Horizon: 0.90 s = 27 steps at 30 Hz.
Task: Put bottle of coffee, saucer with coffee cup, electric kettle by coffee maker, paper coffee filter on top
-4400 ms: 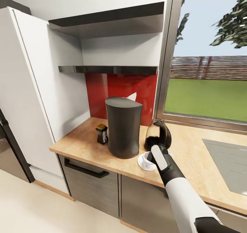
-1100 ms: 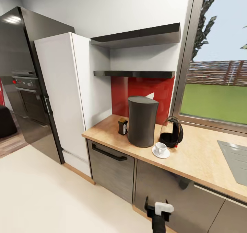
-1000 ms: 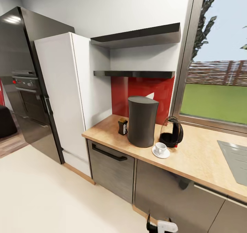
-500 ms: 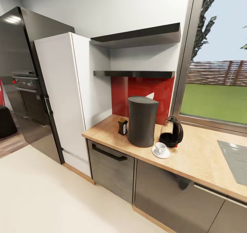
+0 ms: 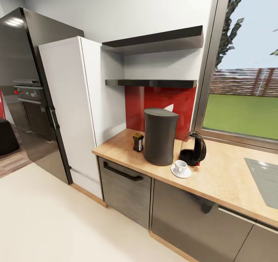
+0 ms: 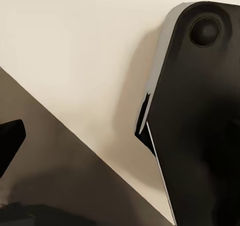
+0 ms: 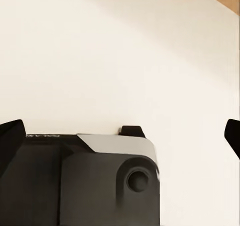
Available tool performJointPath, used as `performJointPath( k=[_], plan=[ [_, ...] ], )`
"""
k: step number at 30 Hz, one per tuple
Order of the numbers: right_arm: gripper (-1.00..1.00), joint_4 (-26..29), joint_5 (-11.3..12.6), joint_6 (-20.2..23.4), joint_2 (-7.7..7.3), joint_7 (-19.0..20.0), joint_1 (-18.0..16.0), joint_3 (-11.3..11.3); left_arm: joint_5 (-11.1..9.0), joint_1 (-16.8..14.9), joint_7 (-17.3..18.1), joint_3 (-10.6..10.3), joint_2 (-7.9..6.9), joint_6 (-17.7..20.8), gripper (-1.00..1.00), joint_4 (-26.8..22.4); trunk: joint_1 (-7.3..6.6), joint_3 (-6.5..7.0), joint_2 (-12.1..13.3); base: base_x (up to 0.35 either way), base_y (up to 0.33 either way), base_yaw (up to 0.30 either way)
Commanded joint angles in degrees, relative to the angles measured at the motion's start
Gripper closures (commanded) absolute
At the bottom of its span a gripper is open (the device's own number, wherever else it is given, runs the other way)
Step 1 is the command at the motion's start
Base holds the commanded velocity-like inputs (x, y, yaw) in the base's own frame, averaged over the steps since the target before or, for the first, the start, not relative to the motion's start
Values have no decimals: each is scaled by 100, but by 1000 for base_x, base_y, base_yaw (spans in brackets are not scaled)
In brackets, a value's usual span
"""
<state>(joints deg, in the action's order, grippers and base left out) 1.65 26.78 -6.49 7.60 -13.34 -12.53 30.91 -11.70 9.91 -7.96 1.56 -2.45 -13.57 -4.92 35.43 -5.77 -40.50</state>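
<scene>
Head camera's looking at the worktop (image 5: 231, 184) corner by the window. The coffee maker (image 5: 160, 136) stands near the front edge with the white paper coffee filter (image 5: 168, 107) poking up at its top rear. The bottle of coffee (image 5: 138, 142) sits just beside it on the oven side, and the electric kettle (image 5: 193, 148) is on the window side. The coffee cup (image 5: 180, 166) rests on the saucer (image 5: 181, 171), right in front of the kettle. The kitchen shelf (image 5: 151, 83) hangs above with a thicker black shelf (image 5: 154, 40) over it. A tall white cabinet (image 5: 73, 103) and black oven unit flank the corner. Both wrist cams face pale floor; can't tell whether the left end effector (image 6: 10, 141) is clenched, while the right end effector (image 7: 122, 136) has its fingers spread wide, gripping nothing.
</scene>
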Motion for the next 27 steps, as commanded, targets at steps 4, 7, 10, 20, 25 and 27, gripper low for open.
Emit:
performJointPath(
  k=[4, 7, 10, 20, 25, 27],
  plan=[
    [-100, 16, 57, -32, -277, -12, -4, 50, 15, 3, -4, 11, 5, -4, -100, -12, 2, -8, -7, 0, 0, 0],
    [-100, 12, 54, -29, -347, -11, -4, 60, 13, 3, -4, 16, 28, -7, -100, -16, 2, -8, -7, 0, 0, 0],
    [-100, 17, 63, -28, -355, -11, -4, 58, -2, 3, -4, 19, 46, -6, -100, -17, 2, -8, -7, 0, 0, 0],
    [-100, 19, 62, -28, -366, -11, -4, 56, -19, 3, -4, 16, 40, -11, -100, -18, 2, -8, -7, 0, 0, 0],
    [-100, 20, 64, -28, -364, -11, -4, 56, -23, 3, -4, 27, 55, -14, -100, -26, 2, -8, -7, 0, 0, 0],
    [-100, 20, 64, -28, -364, -11, -4, 56, -24, 3, -4, 25, 49, -14, -100, -21, 2, -8, -7, 0, 0, 0]
  ],
)
